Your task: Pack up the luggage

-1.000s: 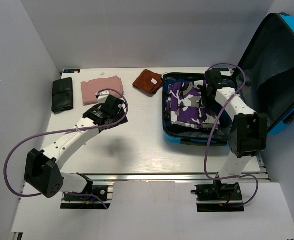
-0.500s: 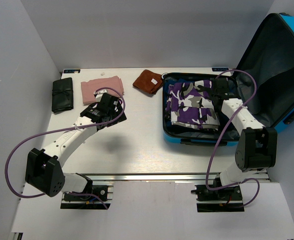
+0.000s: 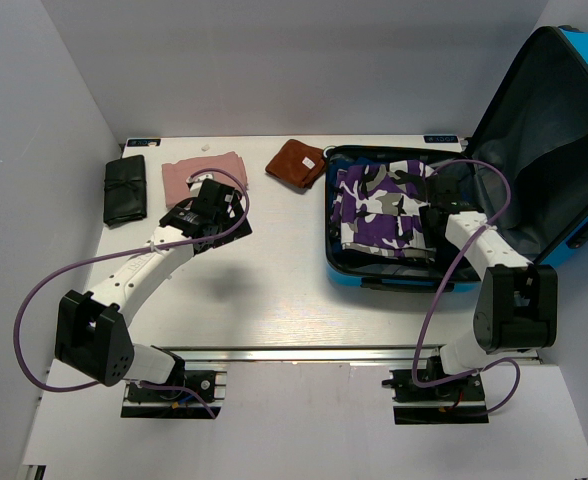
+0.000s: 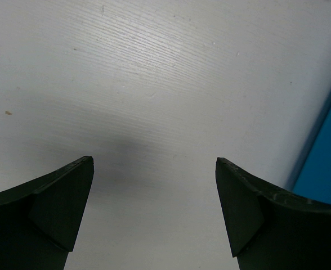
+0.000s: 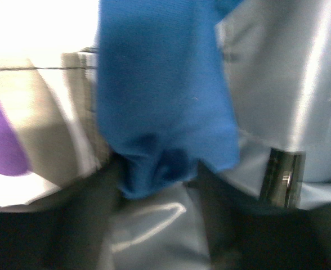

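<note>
The right gripper (image 5: 157, 185) is opening around a soft blue woven cloth (image 5: 160, 101). Its dark fingers (image 5: 95, 219) sit on either side of the bunched lower fold, though the picture is blurred and the release is judged rather than plainly seen. Around it lie shiny grey lining (image 5: 300, 84), a black strap buckle (image 5: 282, 174) and a patch of purple. So the gripper is low inside the luggage (image 3: 554, 120), a small bright-blue hard-shell suitcase lying open at the table's right end with its lid propped up against the wall. The cloth is probably being let go there after being tucked down the right side, next to the folded purple, white and grey camouflage garment (image 3: 384, 205) that fills most of the base.

The left gripper (image 4: 154, 163) is spread wide with nothing between its fingers, hanging over the bare white wooden table (image 4: 154, 67). It looks ready to pick up the next item.

Only the right wrist view shows the blue cloth, because the arm hides it from overhead. Only the overhead view shows what is left to pack. The folded pale-pink cloth (image 3: 202, 175) is just beyond the left gripper. The rust-brown folded cloth (image 3: 296, 162) is near the suitcase's back left corner. The black rolled fabric pouch (image 3: 125, 188) is at the far left
</note>
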`<action>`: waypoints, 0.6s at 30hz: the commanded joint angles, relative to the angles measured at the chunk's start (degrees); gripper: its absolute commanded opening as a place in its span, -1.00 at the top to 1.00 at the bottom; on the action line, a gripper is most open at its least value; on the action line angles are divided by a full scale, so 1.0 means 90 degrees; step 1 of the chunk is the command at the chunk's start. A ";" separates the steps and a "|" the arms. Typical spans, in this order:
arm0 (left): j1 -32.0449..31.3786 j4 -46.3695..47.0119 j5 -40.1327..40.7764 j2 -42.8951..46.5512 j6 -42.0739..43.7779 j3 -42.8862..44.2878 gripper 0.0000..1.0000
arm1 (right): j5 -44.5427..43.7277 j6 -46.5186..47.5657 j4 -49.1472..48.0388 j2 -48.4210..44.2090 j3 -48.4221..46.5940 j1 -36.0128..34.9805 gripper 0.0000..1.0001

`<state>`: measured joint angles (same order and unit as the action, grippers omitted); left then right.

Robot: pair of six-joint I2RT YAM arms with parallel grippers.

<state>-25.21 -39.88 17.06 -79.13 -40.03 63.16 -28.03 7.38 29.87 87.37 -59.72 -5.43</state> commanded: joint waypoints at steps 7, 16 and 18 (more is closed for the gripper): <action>0.0057 -0.0070 0.0028 -0.0064 0.0190 0.0775 -0.96 | 0.0468 -0.0224 0.0666 -0.0557 -0.1428 0.0027 -0.78; 0.0057 -0.0071 0.0145 -0.0416 0.0268 0.1166 -0.96 | -0.1489 -0.0496 0.0821 0.0376 -0.2445 0.0018 -0.79; 0.0126 -0.0158 0.0213 -0.0475 0.0268 0.1234 -0.96 | -0.1932 -0.0585 0.0919 0.0691 -0.2728 0.0047 -0.79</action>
<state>-24.95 -40.29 17.32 -83.72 -38.30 71.50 -35.29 4.25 36.07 89.14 -81.54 -5.26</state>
